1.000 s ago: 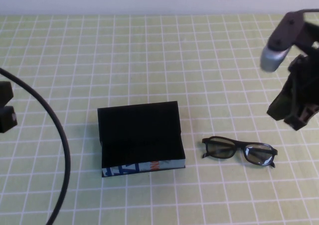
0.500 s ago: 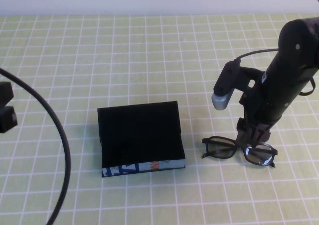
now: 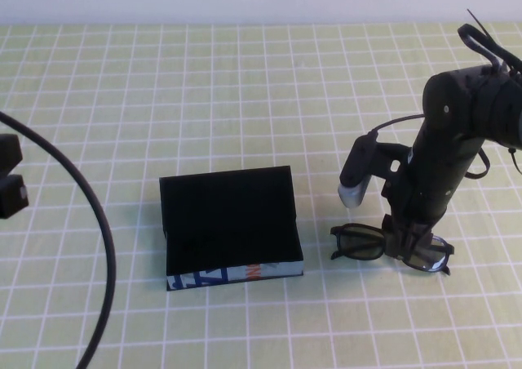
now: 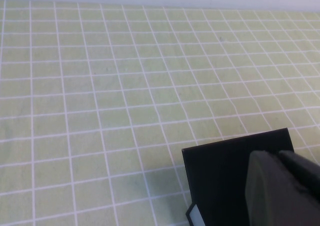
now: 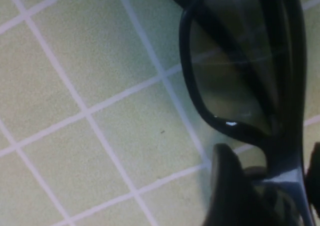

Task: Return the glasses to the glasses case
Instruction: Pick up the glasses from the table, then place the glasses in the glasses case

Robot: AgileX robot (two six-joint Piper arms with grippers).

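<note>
The black glasses (image 3: 359, 245) lie on the green grid mat, right of the glasses case (image 3: 228, 214). The case is open, black inside, with its blue-white front side and orange mark facing me. My right gripper (image 3: 405, 240) is down over the bridge of the glasses. In the right wrist view one lens (image 5: 235, 71) shows at the upper right, and the right gripper (image 5: 270, 181) stands open with one finger on each side of the bridge. My left gripper (image 3: 8, 181) is at the left edge, far from both. In its wrist view it (image 4: 280, 158) is shut and empty, with the case (image 4: 220, 181) behind it.
A thick black cable (image 3: 98, 238) curves down the left side of the mat. The mat's far edge meets a white wall. Bare mat lies between the case and the glasses, and in front of both.
My right arm has swung in from the right edge and come down onto the glasses, its fingers now astride the bridge. The glasses, the case and the left arm have not moved.
</note>
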